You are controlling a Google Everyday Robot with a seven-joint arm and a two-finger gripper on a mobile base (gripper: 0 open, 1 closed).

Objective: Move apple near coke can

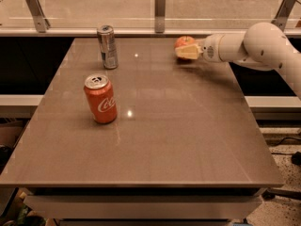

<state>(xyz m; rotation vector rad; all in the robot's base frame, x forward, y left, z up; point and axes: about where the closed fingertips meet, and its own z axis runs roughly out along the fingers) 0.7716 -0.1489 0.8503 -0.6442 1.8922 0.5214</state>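
Observation:
The apple (184, 42), small, round and red-orange, is at the table's far right side, held between the cream fingers (189, 52) of my gripper (185, 49). The white arm reaches in from the right. The gripper is shut on the apple, and the near finger hides the apple's lower half. The coke can (100, 99), red with white script and a silver top, stands upright on the left half of the table, well apart from the apple and gripper.
A taller slim silver-grey can (107, 46) stands upright at the far left of the brown table (178, 140). A glass rail with metal posts (160, 4) runs behind the table's far edge.

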